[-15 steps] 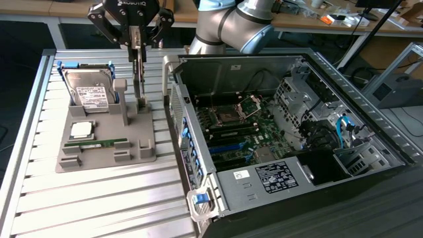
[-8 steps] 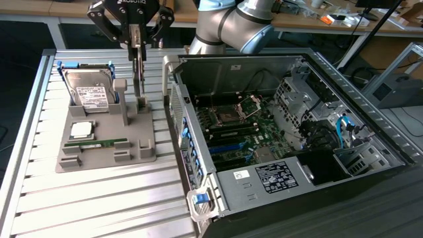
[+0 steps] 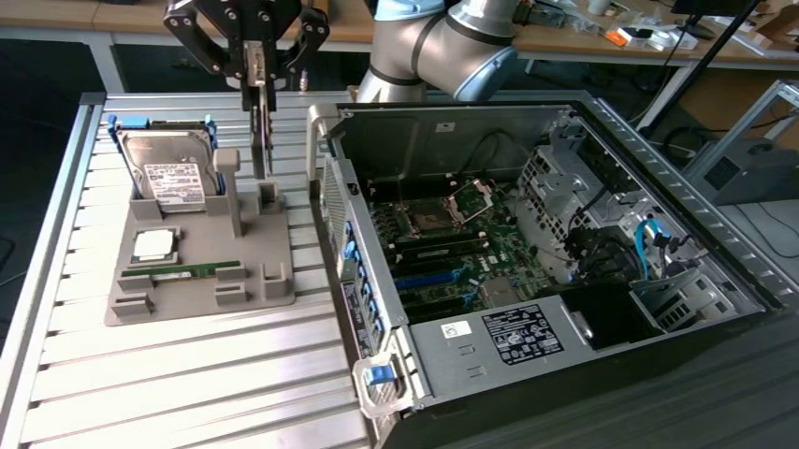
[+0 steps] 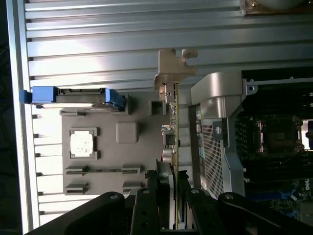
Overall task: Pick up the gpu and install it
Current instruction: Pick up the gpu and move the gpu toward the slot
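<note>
The gpu (image 3: 264,140) hangs edge-on, a thin vertical card below my gripper (image 3: 257,75), whose fingers are shut on its upper edge. Its lower end is just over the slotted post of the grey holder (image 3: 187,301), and I cannot tell whether it touches. In the wrist view the gpu (image 4: 174,122) runs away from the gripper (image 4: 173,178) as a thin green edge ending in a silvery bracket (image 4: 173,66). The open computer case (image 3: 525,234) lies toward the exterior view's right, its motherboard (image 3: 450,245) exposed.
The grey holder also carries a silver hard drive (image 3: 168,173) in blue rails, a square processor (image 3: 155,245) and a narrow memory stick (image 3: 187,271). The case's raised side wall (image 3: 327,159) stands close beside the card. Everything rests on a ribbed metal table (image 3: 187,383).
</note>
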`<state>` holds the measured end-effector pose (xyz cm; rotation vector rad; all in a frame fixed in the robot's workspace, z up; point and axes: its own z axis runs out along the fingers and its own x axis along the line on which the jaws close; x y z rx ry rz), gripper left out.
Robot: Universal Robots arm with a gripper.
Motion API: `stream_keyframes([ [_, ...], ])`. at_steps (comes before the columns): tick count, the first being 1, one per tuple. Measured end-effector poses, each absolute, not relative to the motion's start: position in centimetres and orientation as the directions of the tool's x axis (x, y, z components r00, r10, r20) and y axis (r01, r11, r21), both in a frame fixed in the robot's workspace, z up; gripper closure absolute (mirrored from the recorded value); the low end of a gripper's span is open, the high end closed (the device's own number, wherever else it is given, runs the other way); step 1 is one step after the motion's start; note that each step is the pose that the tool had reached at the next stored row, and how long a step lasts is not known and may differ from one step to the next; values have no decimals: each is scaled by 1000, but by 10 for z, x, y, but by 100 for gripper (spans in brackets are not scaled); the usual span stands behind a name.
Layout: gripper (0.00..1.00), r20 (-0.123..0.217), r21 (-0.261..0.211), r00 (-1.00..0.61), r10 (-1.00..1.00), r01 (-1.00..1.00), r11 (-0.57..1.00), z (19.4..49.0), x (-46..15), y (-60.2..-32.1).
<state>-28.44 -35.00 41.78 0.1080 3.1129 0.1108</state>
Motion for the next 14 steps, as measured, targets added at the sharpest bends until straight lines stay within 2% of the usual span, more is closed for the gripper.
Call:
stream_keyframes([
  [10,73,-22,69,-997,70,68,995,422,-284,-350],
  [14,73,-25,29,-997,69,68,997,422,-284,-350],
])
